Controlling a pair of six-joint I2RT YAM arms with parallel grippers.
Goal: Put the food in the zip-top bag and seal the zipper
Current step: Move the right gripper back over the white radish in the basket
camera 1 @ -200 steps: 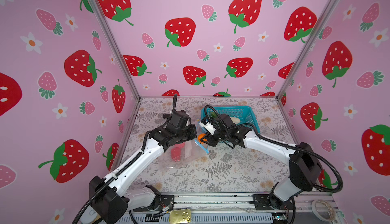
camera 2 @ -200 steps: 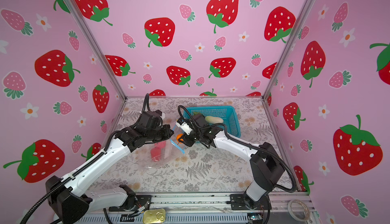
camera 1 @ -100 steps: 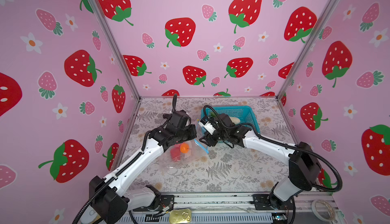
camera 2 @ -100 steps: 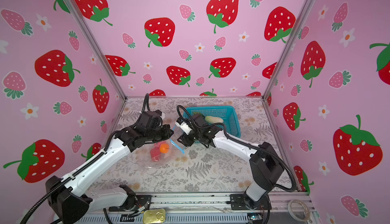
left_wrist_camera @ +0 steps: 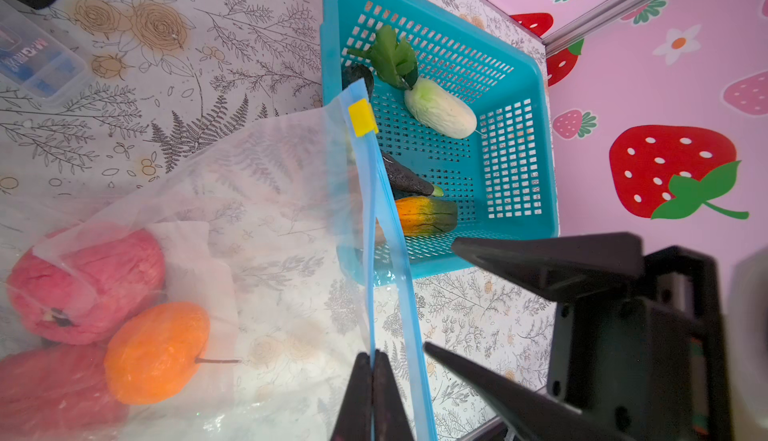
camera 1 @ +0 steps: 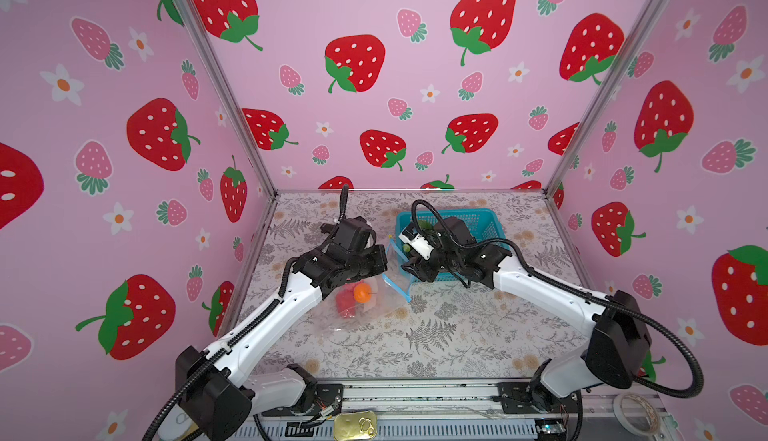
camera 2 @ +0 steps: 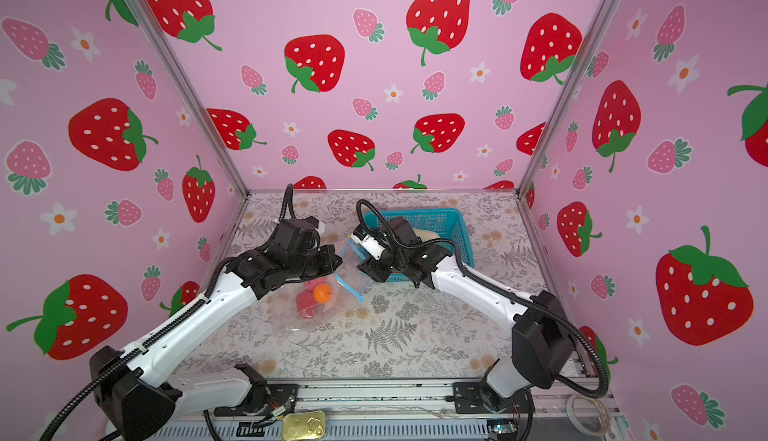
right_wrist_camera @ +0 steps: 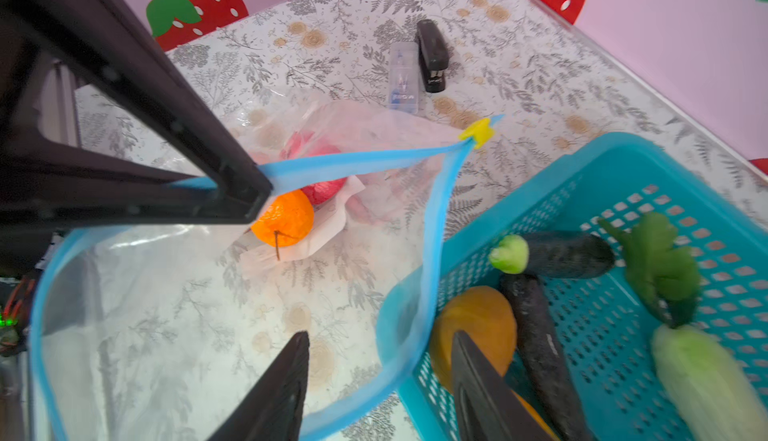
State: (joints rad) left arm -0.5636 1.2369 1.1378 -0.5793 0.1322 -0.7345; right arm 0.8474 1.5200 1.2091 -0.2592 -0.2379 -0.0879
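left gripper [left_wrist_camera: 372, 362] is clamped shut on one lip of the zipper [left_wrist_camera: 386, 231], holding it up so the bag [left_wrist_camera: 270, 177] gapes; bag body slumps on the table [camera 1: 457, 335] left of centre in both top views, partly under the left arm; orange [camera 1: 363, 292] and two red lumps [left_wrist_camera: 87, 281] sit inside, touching; zipper's long axis runs roughly back-to-front, yellow slider [left_wrist_camera: 361, 117] at the far end by the basket [camera 1: 449, 212]; mouth faces right, toward the basket; loose lip sags at the basket's near corner, touching or just beside it, can't tell; right gripper [right_wrist_camera: 380, 337] hovers at that corner with jaws about half spread and nothing in them; radish [left_wrist_camera: 440, 108], eggplant [left_wrist_camera: 405, 177] and a green-orange cucumber [left_wrist_camera: 424, 214] lie in the basket, not yet bagged; my read: next step is fetching one of those; go in over the rim, not through the loose lip; grip a long piece across its short axis near the middle; feed it end-first along the mouth's opening, so it doesn't snag the strip; left clamp should hold height and tension, else the mouth collapses; release low inside, clear of the zipper track; sealing comes last, slider pulled along that same axis.
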